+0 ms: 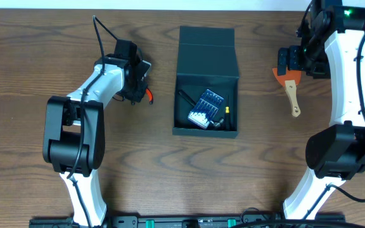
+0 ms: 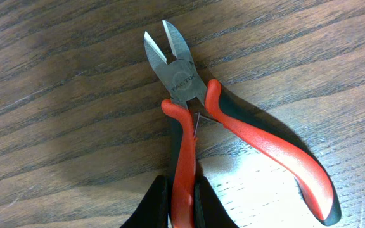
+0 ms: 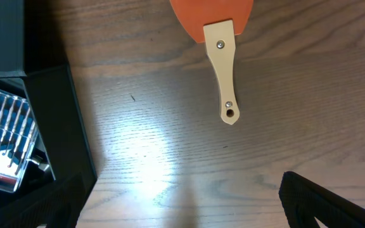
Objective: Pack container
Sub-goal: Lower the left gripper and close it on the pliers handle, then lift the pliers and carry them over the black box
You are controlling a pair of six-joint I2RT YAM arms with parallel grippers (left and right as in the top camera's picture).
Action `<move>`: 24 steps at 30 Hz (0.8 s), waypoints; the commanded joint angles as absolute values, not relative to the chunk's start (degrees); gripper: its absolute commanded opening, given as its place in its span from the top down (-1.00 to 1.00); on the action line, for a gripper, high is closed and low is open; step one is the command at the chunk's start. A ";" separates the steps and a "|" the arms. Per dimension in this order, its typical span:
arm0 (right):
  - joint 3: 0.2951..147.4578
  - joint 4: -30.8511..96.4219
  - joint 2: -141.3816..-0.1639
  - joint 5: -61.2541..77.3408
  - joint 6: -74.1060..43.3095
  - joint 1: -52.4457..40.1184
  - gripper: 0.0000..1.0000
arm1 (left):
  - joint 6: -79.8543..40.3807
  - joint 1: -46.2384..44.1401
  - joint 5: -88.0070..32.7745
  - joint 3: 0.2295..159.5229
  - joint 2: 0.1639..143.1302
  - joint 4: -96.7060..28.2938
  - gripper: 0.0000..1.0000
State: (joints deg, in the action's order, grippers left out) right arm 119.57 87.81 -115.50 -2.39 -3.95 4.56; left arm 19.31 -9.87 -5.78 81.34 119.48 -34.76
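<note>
Dark teal-green square rigid container (image 1: 206,54) sits mid-table between the arms, lid flapped back for loading. Left gripper (image 2: 182,193) pinches one handle of red-handled steel side cutters (image 2: 182,81), probably to lift them. Right gripper (image 3: 179,183) splayed wide above orange-bladed, tan-handled scraper (image 3: 224,63).

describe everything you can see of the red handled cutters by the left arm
The cutters are small side cutters with bare steel blades standing slightly apart. The dark pivot head carries faint lettering. Two red handles with dark grey edging splay open, with a thin wire spring between them. They lie flat on the wooden table, blades pointing away from the wrist camera, to the left of the container. The left gripper has its fingers closed on one handle; the other handle rests free.
</note>
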 commanded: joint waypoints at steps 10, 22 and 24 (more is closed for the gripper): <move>120.31 87.85 -114.76 -2.57 -4.67 4.80 -0.98 | 19.22 -9.89 -3.92 82.43 116.81 -36.14 0.89; 120.31 87.85 -114.76 -2.57 -4.67 4.80 -0.99 | 18.44 -9.89 -2.33 82.43 108.29 -37.04 0.89; 120.31 87.85 -114.76 -2.57 -4.67 4.80 -0.98 | 18.09 -9.89 -2.35 82.43 106.37 -37.23 0.89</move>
